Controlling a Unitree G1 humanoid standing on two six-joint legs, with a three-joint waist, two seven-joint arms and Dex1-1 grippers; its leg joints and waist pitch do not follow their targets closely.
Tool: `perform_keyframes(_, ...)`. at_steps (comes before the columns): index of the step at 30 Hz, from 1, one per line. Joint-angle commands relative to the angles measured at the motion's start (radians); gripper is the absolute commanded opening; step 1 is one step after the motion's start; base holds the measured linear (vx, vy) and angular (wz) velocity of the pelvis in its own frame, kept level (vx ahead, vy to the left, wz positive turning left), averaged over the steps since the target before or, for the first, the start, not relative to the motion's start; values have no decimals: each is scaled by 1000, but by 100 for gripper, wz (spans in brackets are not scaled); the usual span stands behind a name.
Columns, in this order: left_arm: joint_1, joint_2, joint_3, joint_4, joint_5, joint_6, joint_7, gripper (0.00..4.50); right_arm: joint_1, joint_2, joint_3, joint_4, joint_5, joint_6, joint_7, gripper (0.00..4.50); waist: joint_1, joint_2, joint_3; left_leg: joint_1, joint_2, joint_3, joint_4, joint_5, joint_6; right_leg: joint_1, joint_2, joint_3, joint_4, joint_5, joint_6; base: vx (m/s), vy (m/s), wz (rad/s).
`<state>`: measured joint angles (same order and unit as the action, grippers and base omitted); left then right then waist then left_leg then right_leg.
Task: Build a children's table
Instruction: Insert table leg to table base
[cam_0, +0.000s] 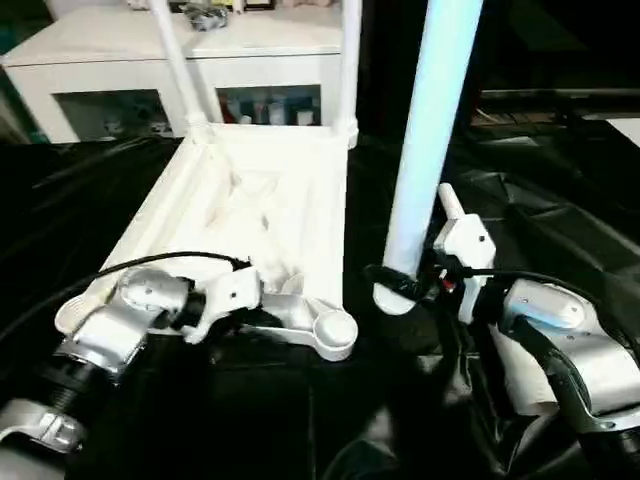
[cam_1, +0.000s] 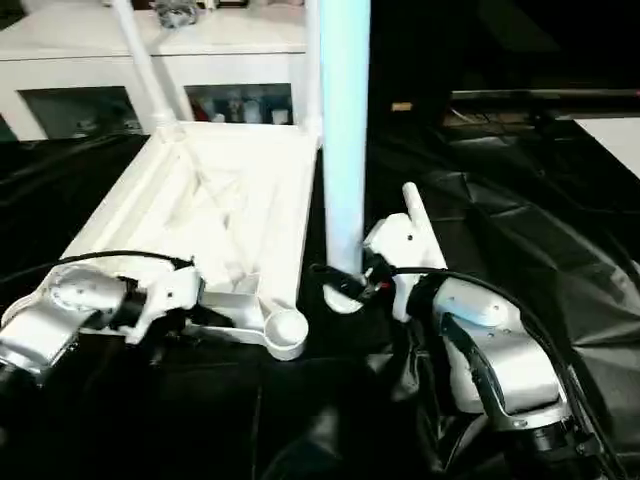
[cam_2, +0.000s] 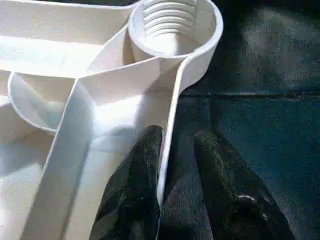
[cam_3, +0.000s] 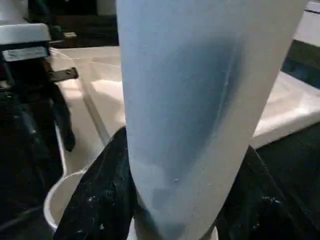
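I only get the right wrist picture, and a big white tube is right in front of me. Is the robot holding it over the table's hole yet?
Observer: Not yet. The right gripper holds the long white tapered tube leg upright, beside the near corner socket of the white plastic rectangular tabletop, not over it.
Operator: What is the other arm doing?
Observer: The left gripper straddles the tabletop's side wall just short of that socket, one finger inside the wall and one outside.
Operator: Is anything in that hole?
Observer: No. The left wrist view shows it open, with ridges inside.
Operator: Any legs on already?
Observer: Yes, two white tube legs stand in the far corners.
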<state>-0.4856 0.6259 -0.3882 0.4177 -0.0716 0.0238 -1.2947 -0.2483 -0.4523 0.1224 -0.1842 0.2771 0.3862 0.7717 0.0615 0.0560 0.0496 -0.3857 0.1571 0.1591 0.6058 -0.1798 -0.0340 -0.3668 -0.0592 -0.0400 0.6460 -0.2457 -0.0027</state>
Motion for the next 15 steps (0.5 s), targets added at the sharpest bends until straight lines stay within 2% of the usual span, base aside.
perform_keyframes(1,-10,15,1,22,20,-17,-10,100,-15,0,-2,-11,6,-3,4,184,4,-1,-58,23,68,-22,-75,-225,14,33,-88,48,-83,-84,-255,0,0,0)
perform_keyframes(5,-13,24,18,60,27,-56,-17,67,-25,24,16,-1,0,-8,4,184,4,-1,-61,20,68,-24,-77,-210,7,34,-89,48,-79,-56,-248,0,0,0)
perform_keyframes(6,-13,24,18,60,27,-56,-17,67,-25,24,16,-1,0,-8,4,184,6,11,-62,22,67,-25,-75,-211,5,32,-90,48,-77,-50,-251,0,0,0)
perform_keyframes(7,-16,23,16,70,29,-64,-25,59,-30,29,19,9,-1,-14,7,184,4,8,-62,21,68,-24,-76,-212,4,33,-90,48,-78,-34,-255,0,0,0)
perform_keyframes(8,-18,25,14,79,31,-71,-35,52,-33,34,23,16,-2,-18,7,184,5,13,-63,22,67,-24,-76,-211,3,32,-89,47,-77,-25,-257,0,0,0)
perform_keyframes(10,-36,24,2,115,45,-96,-35,39,-39,36,28,27,0,-24,6,184,4,8,-64,21,66,-24,-74,-197,6,35,-89,47,-75,11,-265,0,0,0)
perform_keyframes(11,-50,23,-5,138,55,-106,-37,24,-43,34,26,33,3,-25,10,184,4,-6,-63,20,67,-22,-75,-192,11,36,-88,47,-77,14,-264,0,0,0)
perform_keyframes(12,-64,20,-12,158,67,-116,-36,24,-48,30,23,40,5,-27,17,184,7,-15,-63,19,66,-21,-74,-183,15,38,-90,48,-75,12,-264,0,0,0)
perform_keyframes(13,-64,20,-12,158,67,-116,-36,17,-48,30,23,40,5,-27,17,184,11,-3,-63,20,66,-21,-73,-180,17,35,-93,48,-76,-9,-261,0,0,0)
perform_keyframes(14,-80,19,-27,188,94,-135,-38,9,-59,28,22,53,4,-31,27,184,9,-3,-62,20,69,-21,-75,-183,15,34,-92,47,-76,-15,-260,0,0,0)
perform_keyframes(15,-81,19,-29,190,96,-136,-38,5,-60,28,22,55,4,-32,27,184,9,-11,-61,20,68,-21,-75,-189,16,35,-92,48,-76,-29,-260,0,0,0)
